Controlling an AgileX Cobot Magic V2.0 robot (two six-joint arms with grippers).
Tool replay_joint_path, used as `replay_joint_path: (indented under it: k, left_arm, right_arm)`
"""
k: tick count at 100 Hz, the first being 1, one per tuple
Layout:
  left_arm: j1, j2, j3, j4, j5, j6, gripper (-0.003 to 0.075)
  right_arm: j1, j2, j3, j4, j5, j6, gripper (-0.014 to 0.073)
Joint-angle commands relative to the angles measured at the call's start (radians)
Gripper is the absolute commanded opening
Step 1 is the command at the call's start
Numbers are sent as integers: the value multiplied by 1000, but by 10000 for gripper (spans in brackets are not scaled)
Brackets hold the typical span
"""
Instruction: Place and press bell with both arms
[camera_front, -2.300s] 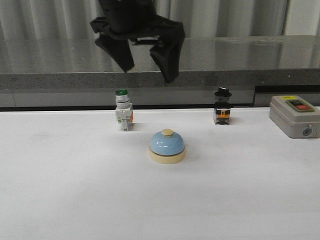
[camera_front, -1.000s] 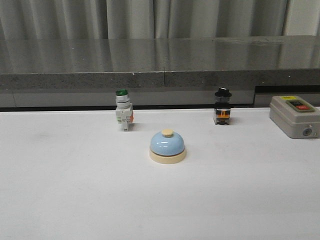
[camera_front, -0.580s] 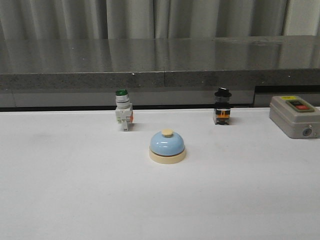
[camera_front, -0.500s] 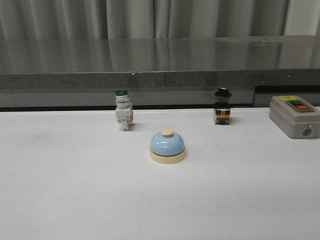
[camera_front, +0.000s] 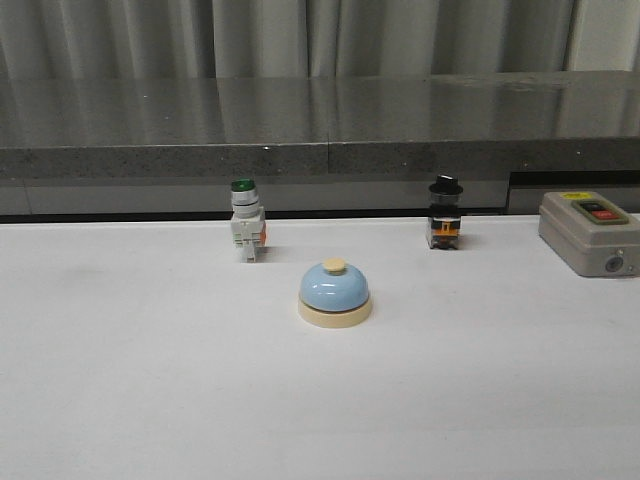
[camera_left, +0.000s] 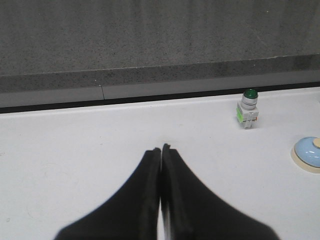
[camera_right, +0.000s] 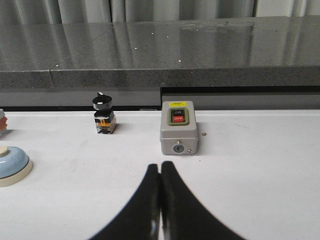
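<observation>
Well, I saw the bell (camera_front: 335, 293) standing mid-table (camera_front: 150, 400), nearer the far edge, seemingly placed; both my left pincer (camera_left: 161, 150) and right pincer (camera_right: 160, 167) were clenched, empty, well apart from it.

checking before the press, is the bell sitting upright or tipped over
Upright. In the front view the bell rests flat on its cream base on the table, with the knob pointing straight up.

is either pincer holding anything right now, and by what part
Nothing is held. The left pincer and right pincer are both shut on nothing, and the bell sits alone on the table.
</observation>
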Motion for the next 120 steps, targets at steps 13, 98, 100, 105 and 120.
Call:
replay_joint_path:
  k: [13,98,100,105,120]
  left_arm:
    - [1,-16,56,68,-253,-10,-19]
    - [1,-446,604,79,-629,-10,-20]
    - [1,-446,604,79,-632,-10,-19]
    - [1,-446,604,79,-636,-10,-20]
    - [1,-446,604,79,-636,-10,-20]
  right_arm:
    - [-7,-15,-15,-7,-90,-2,-69]
    - [-7,-15,-15,-7,-90,-2,-69]
    - [-7,-15,-15,-7,-90,-2,-69]
    - [-7,-15,-15,-7,-90,-2,-69]
    - [-7,-15,-15,-7,-90,-2,-69]
